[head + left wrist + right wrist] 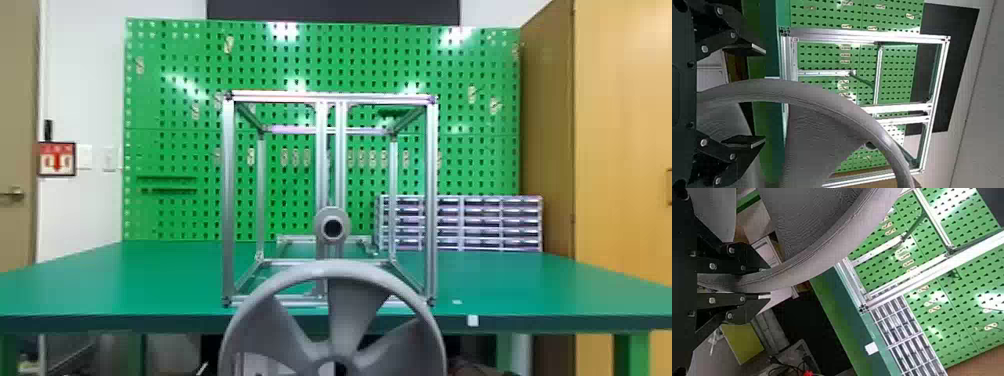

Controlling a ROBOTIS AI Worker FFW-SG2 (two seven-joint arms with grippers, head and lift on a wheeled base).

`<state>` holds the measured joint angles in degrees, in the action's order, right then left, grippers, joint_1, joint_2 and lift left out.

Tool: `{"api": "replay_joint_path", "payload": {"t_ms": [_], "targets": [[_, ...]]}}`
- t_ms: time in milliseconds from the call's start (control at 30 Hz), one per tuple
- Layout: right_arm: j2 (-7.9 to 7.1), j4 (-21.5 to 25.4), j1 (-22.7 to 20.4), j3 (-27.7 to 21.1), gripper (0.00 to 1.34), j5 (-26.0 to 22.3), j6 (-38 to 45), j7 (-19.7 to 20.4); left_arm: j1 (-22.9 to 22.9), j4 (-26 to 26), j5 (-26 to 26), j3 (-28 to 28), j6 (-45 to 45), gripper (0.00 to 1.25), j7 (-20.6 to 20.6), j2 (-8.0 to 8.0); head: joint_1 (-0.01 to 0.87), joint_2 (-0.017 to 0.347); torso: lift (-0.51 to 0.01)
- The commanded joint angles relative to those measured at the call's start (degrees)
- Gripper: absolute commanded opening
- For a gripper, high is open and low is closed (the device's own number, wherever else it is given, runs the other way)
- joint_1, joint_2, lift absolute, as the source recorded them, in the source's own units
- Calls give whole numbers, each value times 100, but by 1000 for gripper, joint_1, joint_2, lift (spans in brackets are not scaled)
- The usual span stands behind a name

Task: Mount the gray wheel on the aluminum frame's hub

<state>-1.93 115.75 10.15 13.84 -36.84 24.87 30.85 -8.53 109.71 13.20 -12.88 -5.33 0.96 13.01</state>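
Held the fingers of the right gripper (765, 283) nearly together, one on each side of the wheel (345, 305), and had its rim clamped in the narrow gap. Set the fingers of the left gripper (765, 96) wide apart, one on each side of the rim, without a grip on it.

Had the wheel upright in front of the frame (228, 200), off the hub (332, 227). Placed the wheel's centre lower than the hub and almost directly below it in the head view. Overlapped the frame's bottom front rail and the near edge of the worktop (165, 280) with the upper part of the wheel in that view.

Found the frame upright on the worktop, by the middle of the near edge. Located the hub low on the frame's paired central uprights, facing forward to the robot.

Located the drawer unit (480, 225) at the rear right of the worktop, partly behind the frame. Noted the pegboard (175, 115) beyond the far edge and the cabinet (622, 125) at the right. Noted a white tag (472, 320) on the near edge, right of the frame, and a small white piece (457, 302) on the worktop near it.
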Motion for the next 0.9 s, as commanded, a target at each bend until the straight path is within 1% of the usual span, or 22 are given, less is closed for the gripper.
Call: {"api": "replay_joint_path", "payload": {"t_ms": [0,200,267,300,367,767,867], "targets": [[-17,9,-57,5,176,-104,71,0,-18,-2,-89,13,41,723,10,0,-5,6,-499],[-35,70,-93,-4,176,-104,132,0,-9,-2,-125,-4,41,591,185,0,-5,6,-499],[-44,79,-101,-4,176,-96,132,0,18,-2,-116,-31,41,522,256,0,-5,6,-499],[-44,88,-93,-4,176,-96,132,0,26,-2,-107,-31,32,462,308,0,-5,6,-499],[-53,97,-93,-4,176,-69,132,0,35,-2,-107,-39,23,407,370,0,-5,6,-499],[-53,114,-84,5,176,19,106,-35,0,50,-63,-39,-197,402,467,0,-5,6,-499],[-53,114,-84,13,176,19,97,-44,-9,50,-28,-31,-214,321,467,0,-5,6,-499]]}}
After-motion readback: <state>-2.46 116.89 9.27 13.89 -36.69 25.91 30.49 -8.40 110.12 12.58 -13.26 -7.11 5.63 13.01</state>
